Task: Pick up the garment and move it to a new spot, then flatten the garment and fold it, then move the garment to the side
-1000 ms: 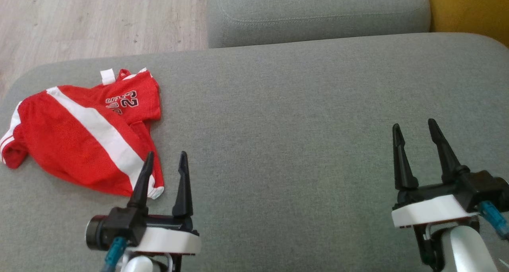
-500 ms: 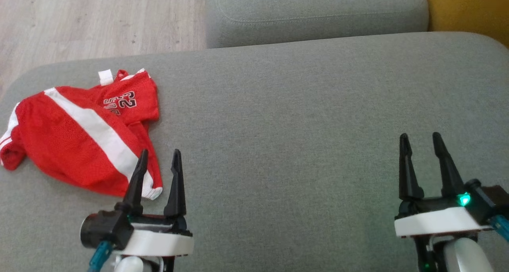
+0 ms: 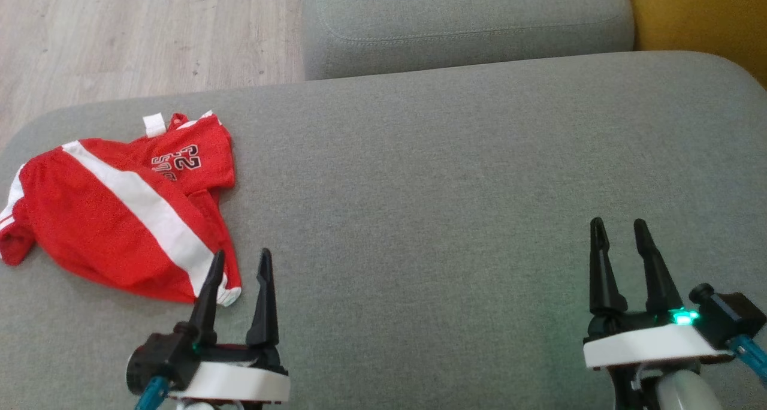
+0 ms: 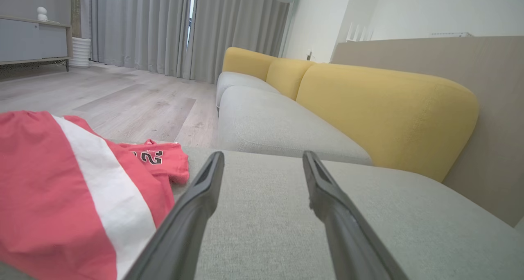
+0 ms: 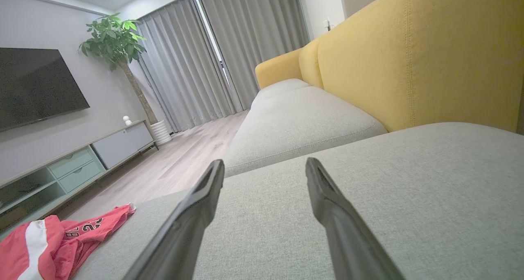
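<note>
Head view has the red garment [image 3: 114, 218] lying rumpled at the left end of the grey sofa seat [image 3: 419, 188], a broad white stripe across it and one part doubled over. Neither arm has hold of it. The left tool [image 3: 241, 253] sits with its fingers spread apart, its left finger lined up with the cloth's near hem; whether it touches I cannot tell. The right tool [image 3: 618, 221], likewise spread and empty, hangs well apart over bare cushion on the right.

To my eye this is the first step, the pick-up, not yet made. The next move, I'd judge, is to turn and shift left, bringing the garment between the two open tools, and only later to pinch a proper fold of fabric before lifting, since thin cloth may slip or drag.

As for writing, the print [image 3: 180, 158] on the doubled-over part shows the number 23 with a word beside it, upside down and creased, so I can't read it whole. A small white tag [image 3: 153, 124] at the far edge looks blank.
</note>
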Available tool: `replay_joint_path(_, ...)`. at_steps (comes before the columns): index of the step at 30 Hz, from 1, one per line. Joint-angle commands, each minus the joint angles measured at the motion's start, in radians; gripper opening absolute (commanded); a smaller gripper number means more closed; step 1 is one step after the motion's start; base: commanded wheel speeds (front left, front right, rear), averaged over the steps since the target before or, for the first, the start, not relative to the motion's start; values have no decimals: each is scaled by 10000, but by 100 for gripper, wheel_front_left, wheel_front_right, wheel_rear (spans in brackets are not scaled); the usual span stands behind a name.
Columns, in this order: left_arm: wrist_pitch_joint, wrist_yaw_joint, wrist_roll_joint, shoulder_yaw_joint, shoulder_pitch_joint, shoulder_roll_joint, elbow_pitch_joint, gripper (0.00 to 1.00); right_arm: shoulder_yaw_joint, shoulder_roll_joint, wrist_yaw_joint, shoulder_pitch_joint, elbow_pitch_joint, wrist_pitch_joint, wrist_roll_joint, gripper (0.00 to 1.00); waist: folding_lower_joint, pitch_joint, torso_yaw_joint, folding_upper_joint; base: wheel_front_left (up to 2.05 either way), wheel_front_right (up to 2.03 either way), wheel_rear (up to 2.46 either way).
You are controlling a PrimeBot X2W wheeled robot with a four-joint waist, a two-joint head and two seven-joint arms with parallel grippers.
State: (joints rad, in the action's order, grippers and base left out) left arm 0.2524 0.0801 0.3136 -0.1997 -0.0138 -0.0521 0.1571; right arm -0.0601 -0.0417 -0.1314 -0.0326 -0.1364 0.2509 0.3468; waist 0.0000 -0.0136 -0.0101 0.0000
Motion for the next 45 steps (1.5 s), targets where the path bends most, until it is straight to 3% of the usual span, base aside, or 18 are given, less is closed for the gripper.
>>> replay_joint_path(1, 93, 12, -133, 197, 287, 17, -169, 100, -276, -85, 7, 305, 248, 109, 51, 100, 0, 12, 20, 0, 0, 0, 0)
replay_joint_path(14, 93, -52, 94, 199, 348, 18, 40, 100, -427, -85, 7, 373, -114, 109, 425, 100, 0, 59, 153, 0, 0, 0, 0)
replay_joint_path(19, 93, -67, 95, 233, 359, 18, 110, 100, -657, -85, 7, 316, -179, 109, 352, 100, 0, 129, 529, 0, 0, 0, 0)
replay_joint_path(39, 93, -210, -311, 433, 145, 18, 456, 100, -1637, -85, 7, -121, -293, 109, 333, 100, 0, 642, 3717, 0, 0, 0, 0)
replay_joint_path(45, 93, -195, -484, 650, -15, 18, 452, 100, -1894, -85, 7, -162, -322, 109, 439, 100, 0, 752, 4394, 0, 0, 0, 0)
